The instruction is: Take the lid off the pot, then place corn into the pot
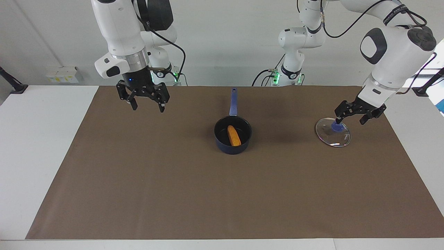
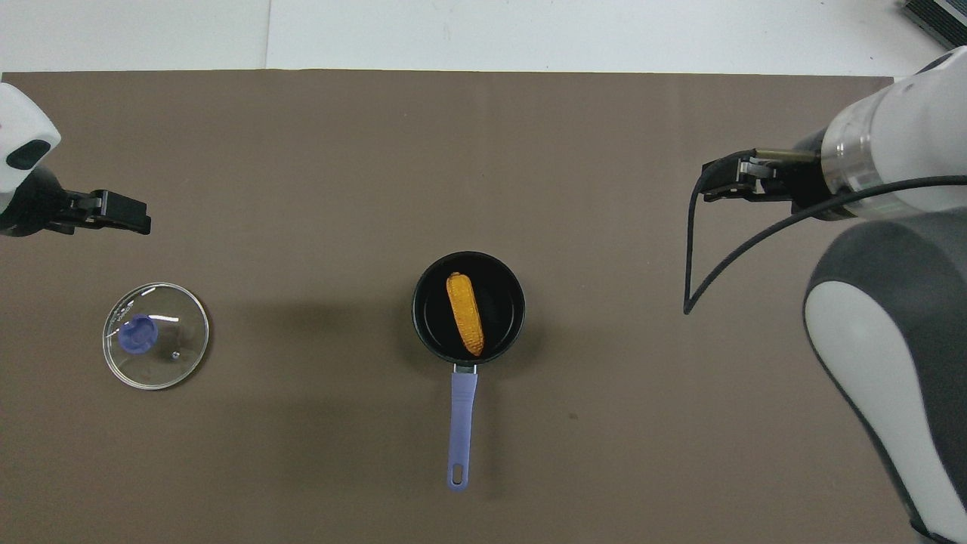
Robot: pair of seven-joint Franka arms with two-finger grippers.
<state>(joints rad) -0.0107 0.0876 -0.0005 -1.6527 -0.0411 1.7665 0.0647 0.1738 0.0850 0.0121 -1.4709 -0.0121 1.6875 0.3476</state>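
The dark blue pot (image 1: 231, 147) stands mid-table with its long handle (image 1: 233, 102) pointing toward the robots. The orange-yellow corn (image 1: 234, 135) lies inside it. It also shows in the overhead view (image 2: 464, 304), inside the pot (image 2: 418, 310). The glass lid (image 1: 329, 137) with its blue knob (image 1: 337, 127) lies flat on the mat toward the left arm's end, as the overhead view (image 2: 170, 347) also shows. My left gripper (image 1: 349, 121) is open and empty, raised well clear of the lid. My right gripper (image 1: 147, 108) is open and empty, raised over the mat toward the right arm's end.
A brown mat (image 1: 222, 194) covers most of the white table (image 1: 41, 146). The right arm's black cable (image 2: 691, 257) hangs loose over the mat. In the overhead view the left gripper (image 2: 140, 219) and right gripper (image 2: 714, 185) hang over opposite ends of the mat.
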